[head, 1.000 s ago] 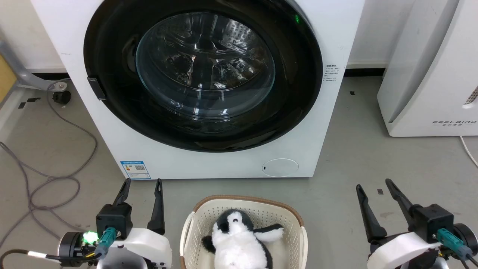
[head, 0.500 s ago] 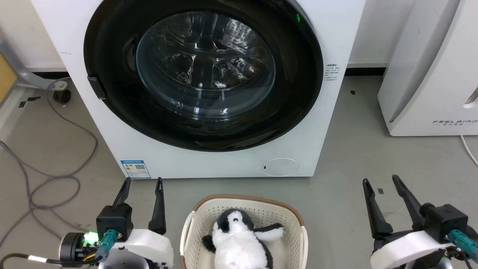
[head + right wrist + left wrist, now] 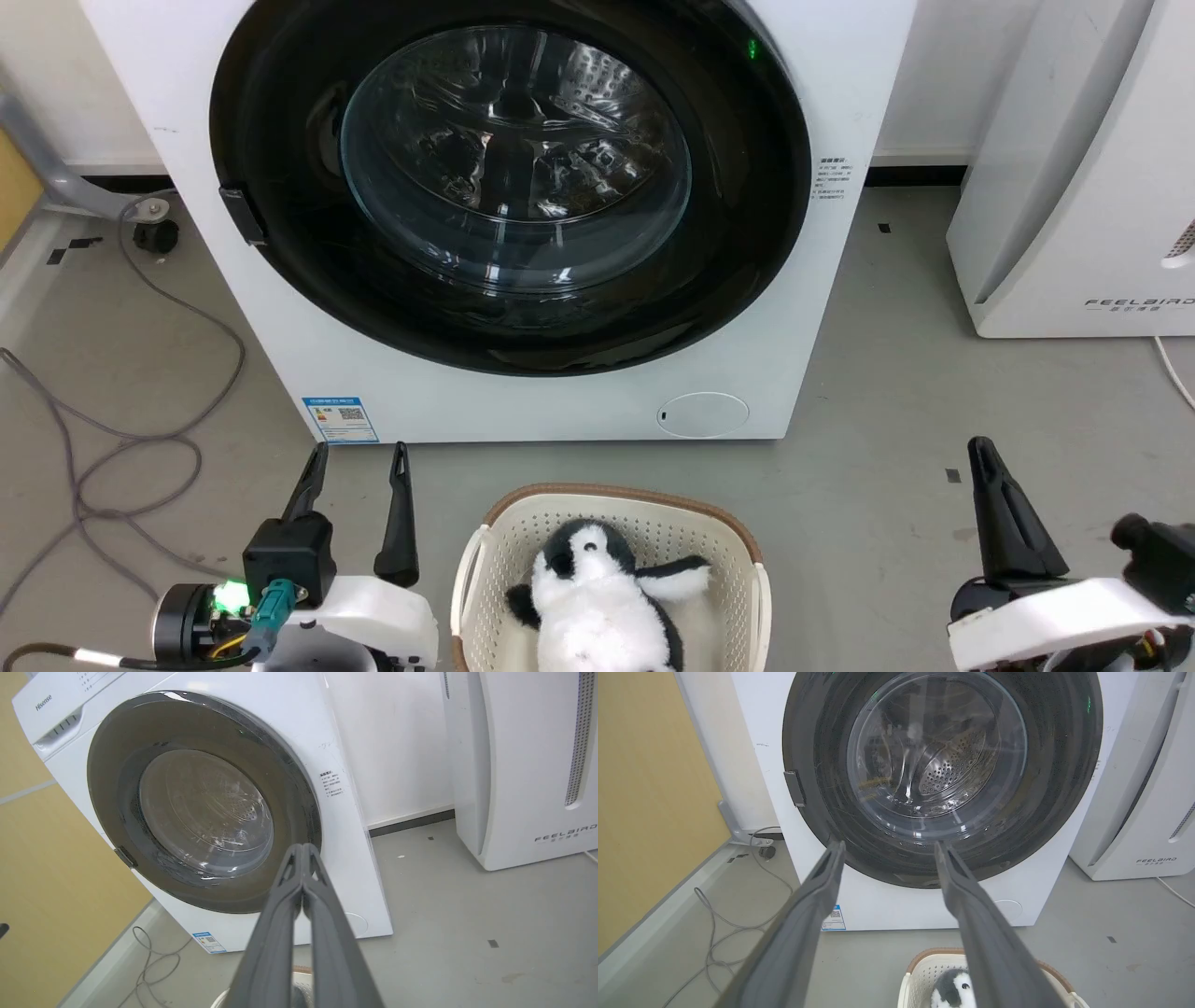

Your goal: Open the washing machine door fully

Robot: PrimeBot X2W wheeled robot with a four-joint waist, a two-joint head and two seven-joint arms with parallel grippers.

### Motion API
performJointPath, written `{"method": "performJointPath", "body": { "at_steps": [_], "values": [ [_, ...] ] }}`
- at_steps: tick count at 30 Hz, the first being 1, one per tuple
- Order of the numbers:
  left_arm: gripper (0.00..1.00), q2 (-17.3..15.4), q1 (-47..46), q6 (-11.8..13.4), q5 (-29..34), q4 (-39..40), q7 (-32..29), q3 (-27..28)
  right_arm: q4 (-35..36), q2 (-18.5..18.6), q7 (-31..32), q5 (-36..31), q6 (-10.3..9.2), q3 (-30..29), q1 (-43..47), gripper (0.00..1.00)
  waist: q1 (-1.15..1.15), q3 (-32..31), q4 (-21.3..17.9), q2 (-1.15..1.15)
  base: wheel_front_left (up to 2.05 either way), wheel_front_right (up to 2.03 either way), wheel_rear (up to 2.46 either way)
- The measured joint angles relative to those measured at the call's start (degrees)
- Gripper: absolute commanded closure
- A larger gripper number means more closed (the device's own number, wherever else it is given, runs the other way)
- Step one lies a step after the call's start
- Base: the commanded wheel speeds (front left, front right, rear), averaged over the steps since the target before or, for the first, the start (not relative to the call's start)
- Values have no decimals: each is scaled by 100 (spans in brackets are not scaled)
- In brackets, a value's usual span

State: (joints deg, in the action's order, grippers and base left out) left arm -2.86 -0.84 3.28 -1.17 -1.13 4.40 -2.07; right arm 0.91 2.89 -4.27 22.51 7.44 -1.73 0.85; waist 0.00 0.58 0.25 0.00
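The white washing machine [image 3: 523, 401] stands straight ahead. Its round glossy black washing machine door [image 3: 728, 233] with the clear glass bowl lies flat against the front, closed. The same door [image 3: 1045, 812] shows in the left wrist view and again as the door [image 3: 112, 793] in the right wrist view. My left gripper [image 3: 359, 457] hovers low at the left, open and empty, well short of the machine. My right gripper [image 3: 982, 450] is low at the right, shut on nothing, fingers pressed together. Its tips [image 3: 302, 847] point toward the door's right edge from a distance.
A cream laundry basket [image 3: 747, 579] holding a plush penguin [image 3: 597, 597] sits on the floor between my arms. A white appliance lettered FEELBIRD [image 3: 1074, 187] stands to the right. Grey cables [image 3: 140, 448] loop on the floor at the left.
My right gripper has closed from wide open to shut and shifted right and slightly up. The left arm has stayed in place.
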Motion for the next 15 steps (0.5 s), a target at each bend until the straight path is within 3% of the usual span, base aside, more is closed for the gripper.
{"method": "performJointPath", "body": {
  "at_steps": [15],
  "values": [
    [0,0,0,114,-23,-32,178,-60,-214,0,-31,2786,-1,-3,-23,100,0,45,18,0,0,0,0]
  ]
}}
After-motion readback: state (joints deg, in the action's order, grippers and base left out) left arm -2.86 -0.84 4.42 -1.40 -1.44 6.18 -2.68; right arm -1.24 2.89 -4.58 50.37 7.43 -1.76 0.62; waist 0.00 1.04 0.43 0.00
